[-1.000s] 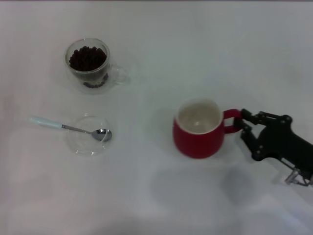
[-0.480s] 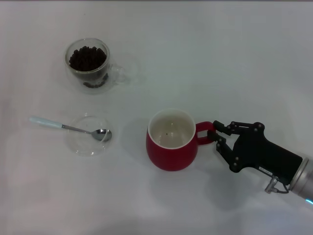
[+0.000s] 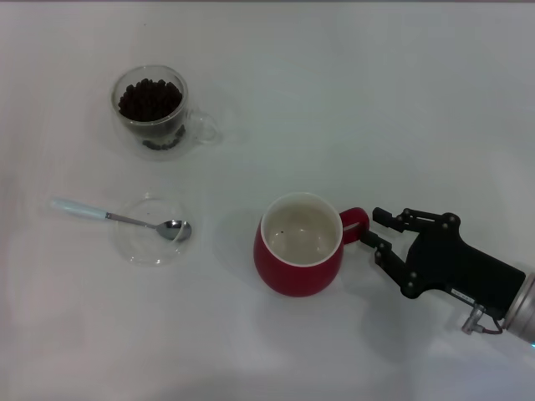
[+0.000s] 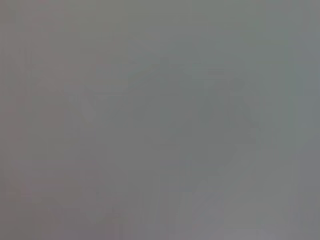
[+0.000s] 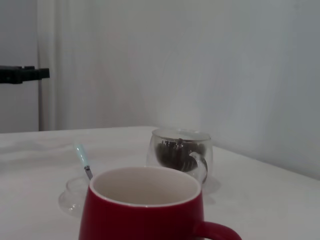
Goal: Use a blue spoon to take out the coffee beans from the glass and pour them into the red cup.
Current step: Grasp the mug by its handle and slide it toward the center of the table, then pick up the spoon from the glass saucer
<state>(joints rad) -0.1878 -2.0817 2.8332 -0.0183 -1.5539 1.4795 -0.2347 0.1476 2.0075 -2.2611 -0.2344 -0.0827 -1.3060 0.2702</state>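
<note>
The red cup [image 3: 298,244] stands upright near the middle of the table, its handle pointing right, with only a few dark specks inside. My right gripper [image 3: 372,227] is nearly closed just right of that handle, its fingertips either side of the handle's outer end. At the far left stands the glass [image 3: 152,111], filled with coffee beans [image 3: 150,98]. The blue spoon [image 3: 117,217] rests with its bowl in a flat clear dish [image 3: 150,230]. The right wrist view shows the red cup [image 5: 145,210] close up, with the glass [image 5: 180,155] and blue spoon [image 5: 81,157] behind it. My left gripper is out of the head view.
The white table [image 3: 351,100] runs across the whole head view. The left wrist view shows only plain grey. A dark bar [image 5: 22,75] sticks in from the edge of the right wrist view.
The right gripper carried the red cup leftward across the table. Since half a second ago the cup sits slightly lower and to the right, and the fingers have drawn back a little from the handle.
</note>
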